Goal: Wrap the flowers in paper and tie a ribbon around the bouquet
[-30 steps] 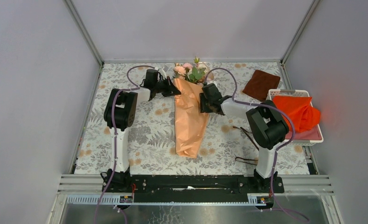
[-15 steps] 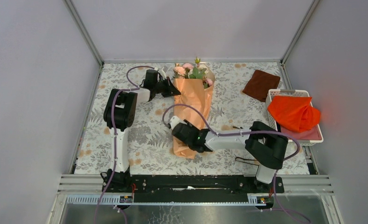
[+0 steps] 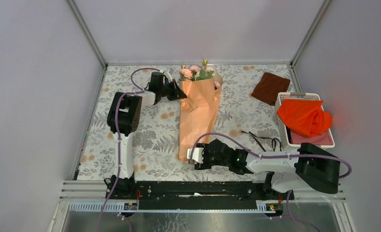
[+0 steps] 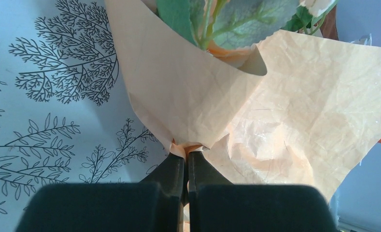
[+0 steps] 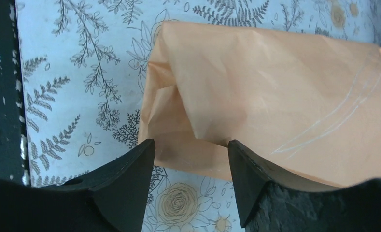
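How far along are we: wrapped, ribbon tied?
Done: the flowers sit inside the coned paper. In hand: the left pincer is shut on the paper's edge by the blooms; the right pincer is open over the cone's narrow end. Left: the ribbon lies loose on the table, untied.

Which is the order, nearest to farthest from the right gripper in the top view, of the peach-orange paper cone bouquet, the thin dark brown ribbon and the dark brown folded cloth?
1. Peach-orange paper cone bouquet: narrow end beside the right gripper.
2. Thin dark brown ribbon: to its right.
3. Dark brown folded cloth: far right corner.
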Robot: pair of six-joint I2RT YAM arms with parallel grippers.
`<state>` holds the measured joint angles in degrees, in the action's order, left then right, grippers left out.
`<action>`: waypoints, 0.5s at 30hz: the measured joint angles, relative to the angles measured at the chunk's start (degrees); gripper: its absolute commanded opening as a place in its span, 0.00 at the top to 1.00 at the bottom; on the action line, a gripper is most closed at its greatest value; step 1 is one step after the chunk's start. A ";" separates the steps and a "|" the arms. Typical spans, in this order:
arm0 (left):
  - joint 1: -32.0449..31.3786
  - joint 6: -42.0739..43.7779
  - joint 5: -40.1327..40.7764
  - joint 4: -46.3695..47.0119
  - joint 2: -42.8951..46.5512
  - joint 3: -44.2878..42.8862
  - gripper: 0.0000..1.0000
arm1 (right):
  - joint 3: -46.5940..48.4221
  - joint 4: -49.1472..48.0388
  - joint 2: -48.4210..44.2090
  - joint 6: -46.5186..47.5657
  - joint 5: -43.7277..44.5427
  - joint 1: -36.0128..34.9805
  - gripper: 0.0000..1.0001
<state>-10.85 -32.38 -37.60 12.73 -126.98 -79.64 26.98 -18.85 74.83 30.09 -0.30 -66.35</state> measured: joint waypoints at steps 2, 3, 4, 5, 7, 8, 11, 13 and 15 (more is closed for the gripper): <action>0.00 0.11 0.09 -0.07 0.00 0.00 1.00 | 0.09 0.17 0.92 3.93 -1.20 0.00 0.34; 0.00 0.15 0.11 -0.09 0.00 0.00 1.00 | 0.26 0.13 1.29 5.77 -1.53 -0.02 0.34; 0.00 0.17 0.11 -0.09 0.00 0.00 1.00 | 0.50 0.13 1.66 7.69 -1.92 -0.09 0.34; 0.00 0.20 0.11 -0.09 0.00 0.00 1.00 | 0.74 0.09 1.95 9.29 -1.95 -0.22 0.34; 0.00 0.26 0.13 -0.09 0.00 0.00 1.00 | 1.27 -0.52 2.62 12.24 -1.86 -0.50 0.35; 0.00 0.31 0.13 -0.09 0.00 0.00 1.00 | 1.49 -1.05 2.99 13.51 -1.73 -0.70 0.36; 0.00 0.35 0.11 -0.09 0.00 0.00 1.00 | 2.51 -2.25 4.63 16.92 -1.09 -1.25 0.40; 0.00 0.37 0.11 -0.11 0.00 0.00 1.00 | 3.28 -3.10 6.12 18.78 -0.76 -1.55 0.56; 0.00 0.48 0.15 -0.17 0.00 0.00 1.00 | 3.98 -3.34 7.54 20.15 -0.59 -1.88 0.98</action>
<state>-10.85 -31.90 -37.45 12.56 -126.98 -79.64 30.96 -22.20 82.37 50.24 -0.89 -68.23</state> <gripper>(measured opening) 0.022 0.478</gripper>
